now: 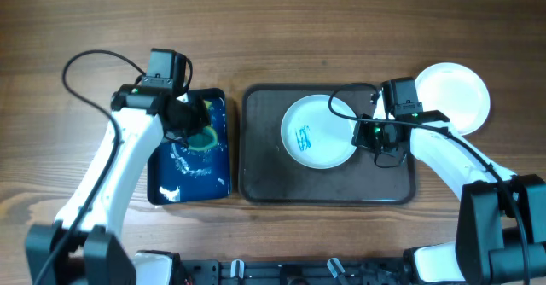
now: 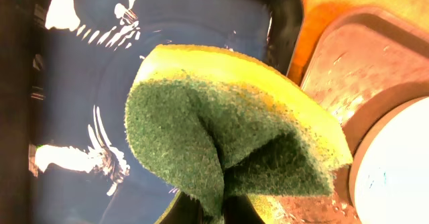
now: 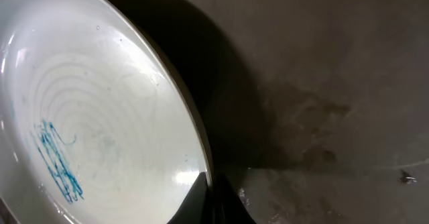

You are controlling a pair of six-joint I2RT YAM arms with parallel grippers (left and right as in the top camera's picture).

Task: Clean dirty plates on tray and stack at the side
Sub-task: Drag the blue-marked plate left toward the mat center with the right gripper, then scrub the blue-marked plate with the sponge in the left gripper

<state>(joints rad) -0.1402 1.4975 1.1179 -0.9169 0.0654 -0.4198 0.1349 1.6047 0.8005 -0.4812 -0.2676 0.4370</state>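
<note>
Quick rundown: the left end effector (image 1: 194, 123) is clamped on a folded sponge (image 2: 228, 123), yellow with the green scrubby side bunched outward. Right under it sits the small blue tray (image 1: 183, 187) with water glinting in it. My guess is it's moving there to wet the sponge before scrubbing.

The right end effector (image 1: 368, 136) is pinched shut on the rim of a plate (image 1: 320, 131), which lies just to the left of it, in the middle of the big dark tray (image 1: 264, 178). There's a blue scribble (image 3: 57, 160) near the plate's centre, so this one isn't clean yet. Gripping the rim makes sense to me, since it should stop the plate skating around once the sponge pushes on it. I can't tell if that edge is lifted at all.

On the far side of the right end effector, off the tray on the worktop (image 1: 341, 20), sits another white plate (image 1: 456, 97). That's presumably the start of the stack, though I can't tell if it's more than one.
</note>
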